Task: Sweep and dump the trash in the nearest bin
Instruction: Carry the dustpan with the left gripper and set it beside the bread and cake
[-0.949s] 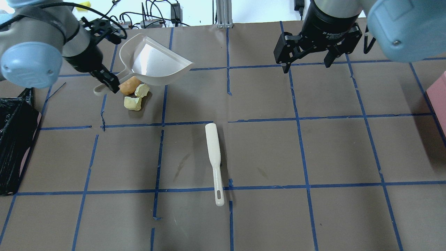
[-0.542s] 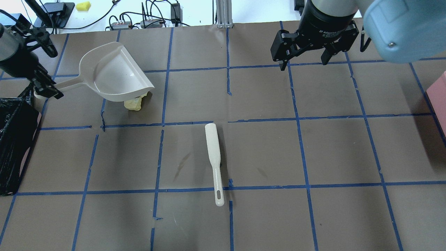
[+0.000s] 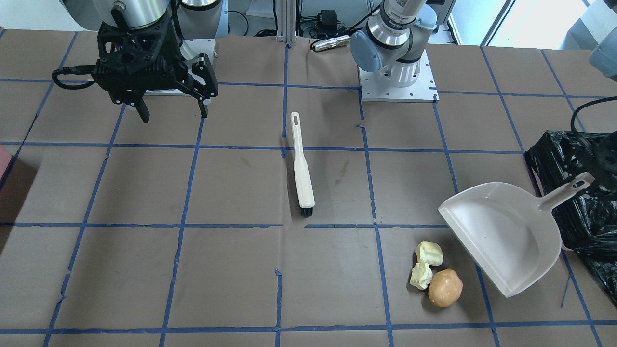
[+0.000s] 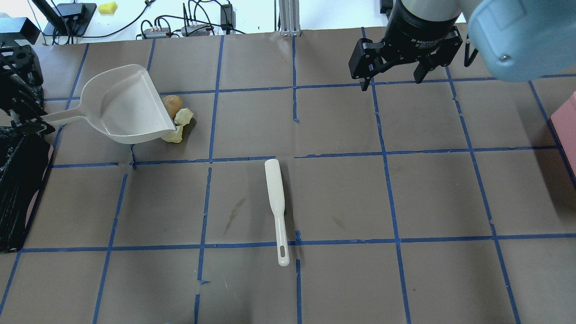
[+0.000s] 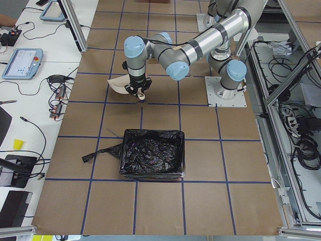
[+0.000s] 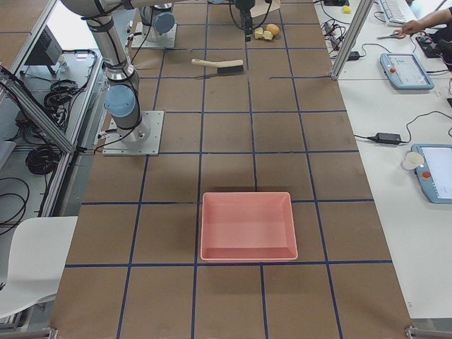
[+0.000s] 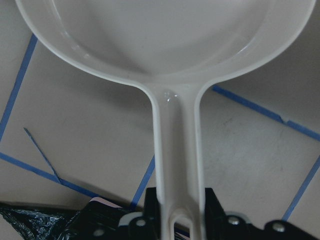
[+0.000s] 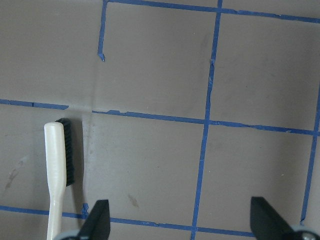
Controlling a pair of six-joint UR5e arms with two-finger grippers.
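Observation:
The beige dustpan (image 4: 117,105) is empty, its open edge right beside the trash: an orange ball (image 4: 172,103) and two yellow lumps (image 4: 183,116) on the table. My left gripper (image 4: 32,124) is shut on the dustpan's handle (image 7: 177,165), its fingers (image 7: 212,207) on both sides, above the edge of the black-bagged bin (image 4: 18,189). The white brush (image 4: 276,207) lies alone mid-table. My right gripper (image 4: 391,80) is open and empty, hovering far right of the trash; the brush shows at the left of its wrist view (image 8: 57,165).
A pinkish-red tray (image 6: 247,224) lies at the table's right end and shows at the overhead view's right edge (image 4: 568,126). The bin (image 5: 150,153) stands at the left end. Blue tape lines grid the brown table (image 4: 342,198). Cables lie beyond the far edge.
My left arm swung the dustpan from above the trash leftward to beside the pieces, which stayed on the table. The right gripper barely moved.

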